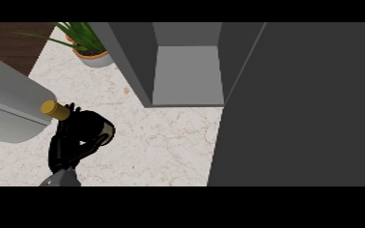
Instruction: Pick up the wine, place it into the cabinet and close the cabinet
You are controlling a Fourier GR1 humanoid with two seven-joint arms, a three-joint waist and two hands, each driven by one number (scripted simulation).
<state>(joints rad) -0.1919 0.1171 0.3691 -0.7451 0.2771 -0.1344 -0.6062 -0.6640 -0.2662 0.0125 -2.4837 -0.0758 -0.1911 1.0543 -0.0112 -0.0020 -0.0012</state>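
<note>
Overhead, head view: cabinet (187, 65) stands open at upper centre, its grey interior bare, its dark door (292, 106) swung out and filling the right side down to the lower edge. Marble counter (164, 140) lies free between door and left hand. A potted plant (89, 48) sits by the cabinet's left wall. Left hand (71, 147), lower left, is curled round the dark wine bottle (96, 128); cork end (55, 109) points up-left, touching a grey forearm-like shape (21, 106). Right hand not seen.

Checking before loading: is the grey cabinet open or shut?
Open: the grey cabinet shows its bare inner shelf, with its dark door swung aside at right.
</note>
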